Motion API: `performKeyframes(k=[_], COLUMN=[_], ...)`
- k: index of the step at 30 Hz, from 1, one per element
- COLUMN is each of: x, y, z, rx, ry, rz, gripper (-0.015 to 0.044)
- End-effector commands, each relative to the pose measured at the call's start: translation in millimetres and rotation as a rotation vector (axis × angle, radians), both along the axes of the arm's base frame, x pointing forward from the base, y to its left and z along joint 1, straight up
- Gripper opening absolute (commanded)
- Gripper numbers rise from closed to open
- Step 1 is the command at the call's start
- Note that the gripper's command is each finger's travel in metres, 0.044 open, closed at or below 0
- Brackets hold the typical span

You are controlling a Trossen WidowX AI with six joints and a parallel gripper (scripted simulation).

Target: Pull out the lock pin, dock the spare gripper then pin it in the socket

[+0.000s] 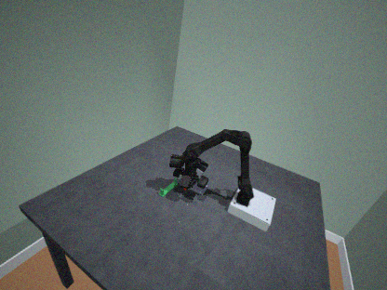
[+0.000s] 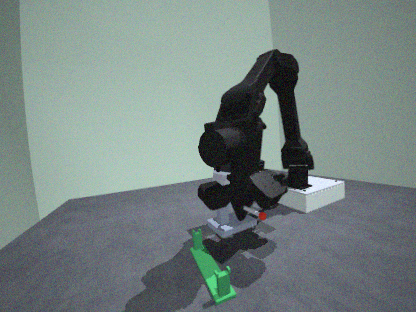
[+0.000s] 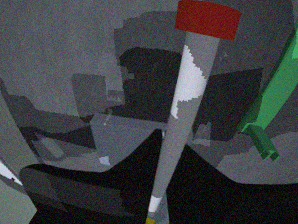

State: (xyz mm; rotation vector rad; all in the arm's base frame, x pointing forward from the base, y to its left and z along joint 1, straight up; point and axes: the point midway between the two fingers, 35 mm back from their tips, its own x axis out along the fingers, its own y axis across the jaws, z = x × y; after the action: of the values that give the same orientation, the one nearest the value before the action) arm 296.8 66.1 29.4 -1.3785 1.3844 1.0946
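Towards the table's far corner in the top view, the jointed black arm arches down from its white base block; the green cradle lies near a pale mount; its gripper pinches the smooth grey pin, whose yellow tip only the wrist view shows, opposite a red cap.
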Motion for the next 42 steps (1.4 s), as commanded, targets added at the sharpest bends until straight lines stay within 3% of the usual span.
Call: performKeyframes(k=[1,31,38,42], x=[0,0,0,0], y=[-2,-24,-23,-23], z=[1,0,0,0], rx=[0.002,0.001,0.002,0.002], ry=[-0.002,0.013,0.016,0.016], rz=[0.002,0.002,-0.001,-0.001], gripper=[0.0,0.0,0.0184,0.02])
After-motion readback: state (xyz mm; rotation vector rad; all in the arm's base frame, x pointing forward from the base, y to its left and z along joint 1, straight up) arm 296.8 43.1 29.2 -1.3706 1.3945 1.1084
